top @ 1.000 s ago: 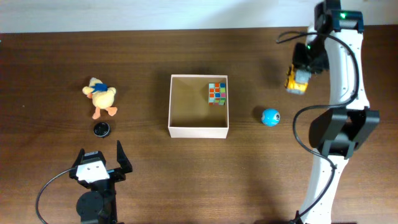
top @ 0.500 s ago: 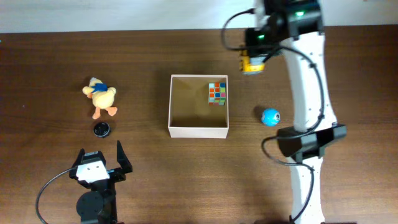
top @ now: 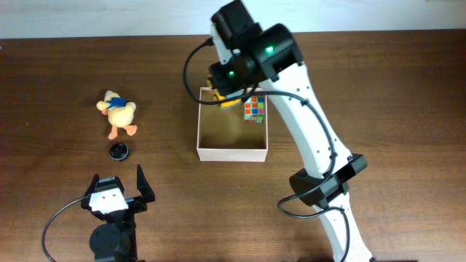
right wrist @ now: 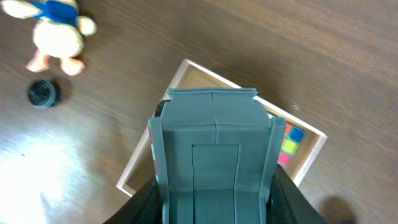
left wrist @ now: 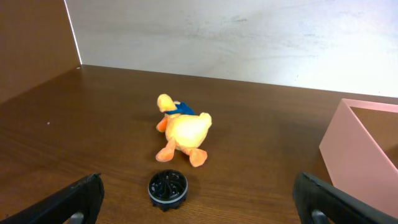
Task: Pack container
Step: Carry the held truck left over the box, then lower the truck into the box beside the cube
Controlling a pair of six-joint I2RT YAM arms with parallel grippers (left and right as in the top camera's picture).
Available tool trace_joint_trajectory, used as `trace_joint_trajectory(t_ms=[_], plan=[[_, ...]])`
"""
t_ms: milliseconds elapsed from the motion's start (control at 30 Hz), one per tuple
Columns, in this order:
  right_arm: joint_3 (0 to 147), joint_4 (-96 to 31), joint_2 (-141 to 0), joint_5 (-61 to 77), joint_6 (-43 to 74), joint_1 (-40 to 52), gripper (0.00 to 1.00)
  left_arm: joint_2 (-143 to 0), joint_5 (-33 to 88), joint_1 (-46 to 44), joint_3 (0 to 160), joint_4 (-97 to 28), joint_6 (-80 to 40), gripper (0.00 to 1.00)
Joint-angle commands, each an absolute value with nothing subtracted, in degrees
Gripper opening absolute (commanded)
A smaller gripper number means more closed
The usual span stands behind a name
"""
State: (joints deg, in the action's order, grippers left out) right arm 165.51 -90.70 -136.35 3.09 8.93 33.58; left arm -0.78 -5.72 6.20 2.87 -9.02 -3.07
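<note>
The container (top: 231, 153) is a shallow square box, white outside and tan inside, at the table's middle. A colourful cube (top: 254, 109) lies in its far right corner. My right gripper (top: 226, 93) hangs over the box's far left corner, shut on a yellow toy truck (top: 218, 97). In the right wrist view the truck's grey-green bed (right wrist: 214, 155) fills the space between the fingers of the right gripper (right wrist: 214, 200), above the container (right wrist: 140, 165) and the cube (right wrist: 289, 143). My left gripper (top: 118, 177) stands open near the front left, holding nothing.
A plush duck (top: 119, 113) lies left of the box with a small black disc (top: 119, 151) just in front of it. In the left wrist view, both the duck (left wrist: 183, 130) and the disc (left wrist: 168, 188) lie ahead of the left gripper (left wrist: 198, 199), with the container's wall (left wrist: 357, 155) to the right.
My right arm has swung left from the table's far right to above the box's far left corner, carrying the truck. The left arm has not moved.
</note>
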Motion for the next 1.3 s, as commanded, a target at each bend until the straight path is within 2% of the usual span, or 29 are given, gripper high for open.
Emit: trace_joint_trajectory(t_ms=[0, 467, 933, 1267], plan=[[162.39, -87.77, -136.11, 2.15, 11.07, 35.55, 0.34, -0.30, -4.71, 6.50, 2.52, -8.84, -3.81, 0.99], [144.24, -79.15, -136.40, -2.55, 22.02, 35.94, 0.33, -0.30, -4.73, 6.50, 2.52, -8.84, -3.81, 0.99], [135.28, -68.47, -136.44, -6.72, 33.15, 35.99, 0.33, -0.30, -4.71, 6.50, 2.52, -8.84, -3.81, 0.99], [134.23, -66.50, -136.44, -6.50, 36.56, 36.38, 0.33, -0.30, -4.71, 6.50, 2.52, -8.84, -3.81, 0.99]])
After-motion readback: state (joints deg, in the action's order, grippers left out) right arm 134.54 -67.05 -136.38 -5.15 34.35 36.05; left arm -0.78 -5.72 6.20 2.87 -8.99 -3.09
